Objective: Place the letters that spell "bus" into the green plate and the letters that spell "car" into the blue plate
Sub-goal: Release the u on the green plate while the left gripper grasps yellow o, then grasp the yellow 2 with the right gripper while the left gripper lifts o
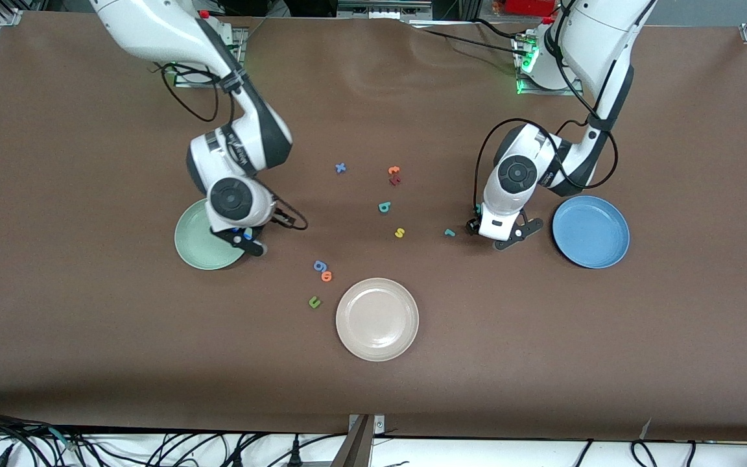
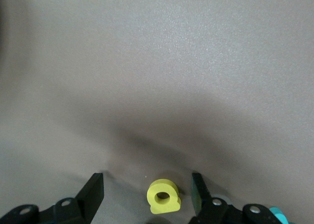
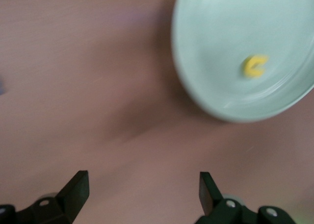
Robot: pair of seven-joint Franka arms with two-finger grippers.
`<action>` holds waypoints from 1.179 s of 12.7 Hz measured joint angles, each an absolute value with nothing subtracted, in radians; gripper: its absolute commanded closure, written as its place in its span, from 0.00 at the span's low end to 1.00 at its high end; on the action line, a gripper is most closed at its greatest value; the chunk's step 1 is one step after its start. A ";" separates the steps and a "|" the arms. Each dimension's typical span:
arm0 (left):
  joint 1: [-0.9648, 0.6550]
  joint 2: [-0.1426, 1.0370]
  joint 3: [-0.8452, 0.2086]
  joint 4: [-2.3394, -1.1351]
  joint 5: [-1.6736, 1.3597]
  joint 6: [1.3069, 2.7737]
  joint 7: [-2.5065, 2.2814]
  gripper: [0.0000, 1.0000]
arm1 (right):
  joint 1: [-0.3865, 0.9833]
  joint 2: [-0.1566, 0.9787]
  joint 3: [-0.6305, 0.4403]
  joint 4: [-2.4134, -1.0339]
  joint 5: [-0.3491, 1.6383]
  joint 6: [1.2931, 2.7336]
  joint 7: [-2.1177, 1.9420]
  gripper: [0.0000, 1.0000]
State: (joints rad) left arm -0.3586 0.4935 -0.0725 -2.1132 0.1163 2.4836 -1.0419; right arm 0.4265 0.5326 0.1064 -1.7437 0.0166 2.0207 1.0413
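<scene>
The yellow "a" lies on the table between the fingers of my open left gripper, with a gap on each side. A teal letter's edge shows beside one finger. This gripper is low over the table between the teal "r" and the blue plate. The yellow "u" lies in the green plate. My right gripper is open and empty over the table at the green plate's rim, as the front view shows. The teal "b" and yellow "s" lie mid-table.
A beige-white plate sits nearer the front camera. A blue "g", orange "e" and green "u" lie beside it. A blue "x" and orange "m" lie farther away.
</scene>
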 measured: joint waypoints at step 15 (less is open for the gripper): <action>-0.397 0.496 -0.071 -2.110 0.178 2.494 -1.092 0.80 | 0.679 0.927 0.174 -1.368 0.027 2.472 1.663 0.32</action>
